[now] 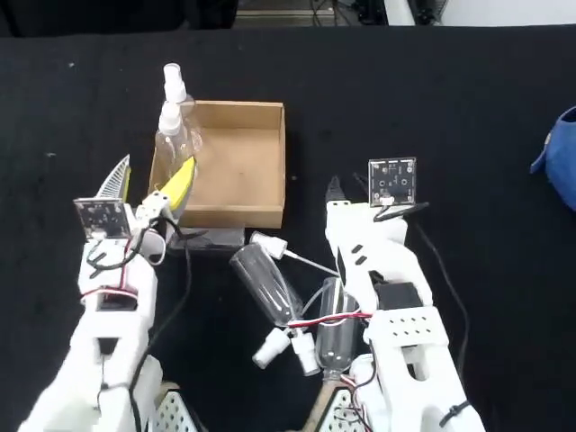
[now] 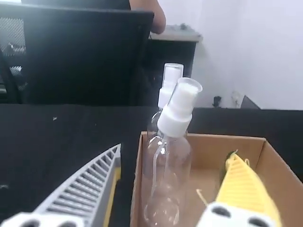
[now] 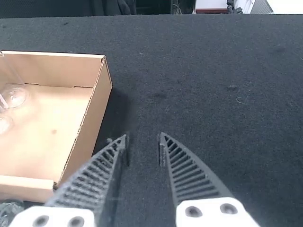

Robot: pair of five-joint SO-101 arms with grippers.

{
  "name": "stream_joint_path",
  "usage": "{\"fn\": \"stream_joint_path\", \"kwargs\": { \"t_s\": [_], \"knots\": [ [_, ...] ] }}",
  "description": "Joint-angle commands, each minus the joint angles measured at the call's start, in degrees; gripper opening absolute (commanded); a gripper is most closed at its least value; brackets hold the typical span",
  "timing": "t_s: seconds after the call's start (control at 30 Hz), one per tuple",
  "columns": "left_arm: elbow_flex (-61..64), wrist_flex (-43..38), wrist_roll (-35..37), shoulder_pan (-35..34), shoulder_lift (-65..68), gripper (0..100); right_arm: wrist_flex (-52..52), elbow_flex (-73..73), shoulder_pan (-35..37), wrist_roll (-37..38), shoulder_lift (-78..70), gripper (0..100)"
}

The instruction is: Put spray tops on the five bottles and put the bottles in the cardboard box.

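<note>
The cardboard box (image 1: pixel 236 164) lies left of centre. Two clear bottles with white spray tops (image 1: pixel 174 126) stand upright in its far left corner; the nearer bottle (image 2: pixel 168 156) hides most of the other bottle (image 2: pixel 171 78). My left gripper (image 1: pixel 157 164) (image 2: pixel 175 151) is open and straddles the box's left wall, yellow finger (image 2: pixel 241 184) inside, grey finger (image 2: pixel 85 189) outside, with the nearer bottle between them. My right gripper (image 1: pixel 335 187) (image 3: pixel 142 138) is mostly closed and holds nothing, beside the box's right wall (image 3: pixel 94 118). Three more bottles (image 1: pixel 265 283) (image 1: pixel 335 328) lie on the table near a loose spray top (image 1: pixel 270 243).
Black cloth covers the table. White spray tops (image 1: pixel 286 346) lie by the mouths of the fallen bottles, close to the right arm's base. A blue object (image 1: pixel 562 157) sits at the right edge. Red and black cables run along both arms.
</note>
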State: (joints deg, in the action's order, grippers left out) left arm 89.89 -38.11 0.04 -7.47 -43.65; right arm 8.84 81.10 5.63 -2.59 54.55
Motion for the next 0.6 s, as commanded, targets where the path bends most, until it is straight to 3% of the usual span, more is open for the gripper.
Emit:
{"fn": "stream_joint_path", "kwargs": {
  "t_s": [0.0, 0.13, 0.2, 0.27, 0.37, 0.43, 0.57],
  "knots": [
    [-1.36, 23.03, 0.18, -2.77, -17.58, 20, -1.58, -0.40, -1.41, 0.53, 1.63, 8.2],
    [-1.89, 44.04, 0.00, -3.91, -30.42, 20, -1.67, -0.40, -1.41, 0.53, 1.36, 8.2],
    [0.57, 50.73, -0.09, -5.05, -36.22, 21, -1.67, -0.40, -1.41, 0.53, 1.36, 8.2],
    [3.82, 55.03, -0.62, -8.66, -42.02, 21, -1.67, -0.40, -1.41, 0.53, 1.27, 8.2],
    [7.34, 58.37, -7.82, -14.20, -51.25, 20, -1.67, -0.40, -1.41, 0.53, 1.27, 8.2],
    [7.69, 60.40, -10.55, -13.67, -56.79, 20, -1.49, -0.31, -1.41, 0.53, 1.27, 8.2],
    [3.74, 72.35, -10.46, -10.07, -60.92, 20, -1.41, -0.31, -1.41, 0.53, 1.27, 8.2]
  ]
}}
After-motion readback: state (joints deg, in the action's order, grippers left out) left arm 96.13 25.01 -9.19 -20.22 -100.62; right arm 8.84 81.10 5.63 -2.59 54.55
